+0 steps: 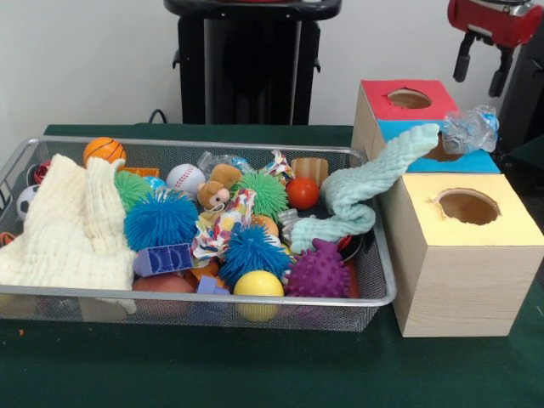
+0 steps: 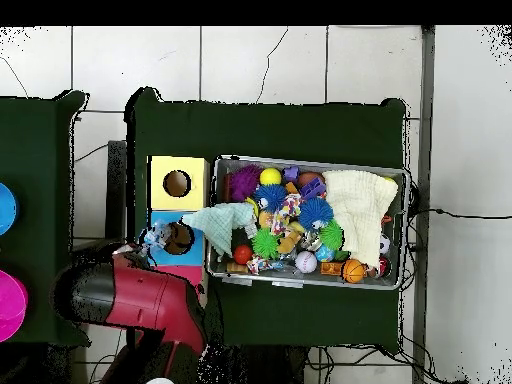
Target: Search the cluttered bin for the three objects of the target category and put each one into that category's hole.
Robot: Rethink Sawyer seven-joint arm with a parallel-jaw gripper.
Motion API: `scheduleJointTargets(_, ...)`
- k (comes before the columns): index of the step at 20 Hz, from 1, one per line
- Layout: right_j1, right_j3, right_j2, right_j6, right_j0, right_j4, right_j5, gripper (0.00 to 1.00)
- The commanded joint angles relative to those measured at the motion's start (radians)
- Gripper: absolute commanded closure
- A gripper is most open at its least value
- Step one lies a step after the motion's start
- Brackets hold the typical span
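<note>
- Front view, far left: a cream cloth [image 1: 72, 225] lay draped over the left end of the wire mesh bin [image 1: 374, 302], which stood on the green bench [image 1: 255, 374].
- Behind the cloth, an orange basketball [image 1: 104, 150] sat at the bin's far rim; a white baseball [image 1: 184, 178] lay further right.
- Centre of the bin: a blue spiky ball [image 1: 160, 219], a green spiky ball [image 1: 263, 192], a small stuffed bear [image 1: 217, 191], a second blue spiky ball [image 1: 253, 252], a yellow ball [image 1: 258, 285], a red ball [image 1: 302, 193] and a purple knobbed ball [image 1: 320, 270] lay crowded together.
- A mint-green towel [image 1: 365, 183] trailed from the bin's right end up onto the blue-topped box [image 1: 476, 161], its tip at that box's hole.
- Right of the bin stood three wooden boxes touching in a row: a red-topped box [image 1: 382, 98] furthest back, the blue-topped one in the middle, and a yellow-topped box [image 1: 476, 246] nearest, each with a round hole.
- A crumpled clear wrapper [image 1: 469, 129] rested on the blue top.
- Upper right: the gripper [image 1: 482, 64] hung above the boxes, jaws apart and empty.
- Overhead view: the red arm [image 2: 140, 295] reached toward the boxes.
</note>
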Motion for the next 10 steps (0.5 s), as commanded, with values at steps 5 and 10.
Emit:
scheduleJointTargets(5,0.058,-0.092,0.018,0.25,0.005,0.026,-0.025,0.0)
scheduleJointTargets(10,0.031,-0.099,0.023,0.238,-0.009,0.035,-0.014,0.0)
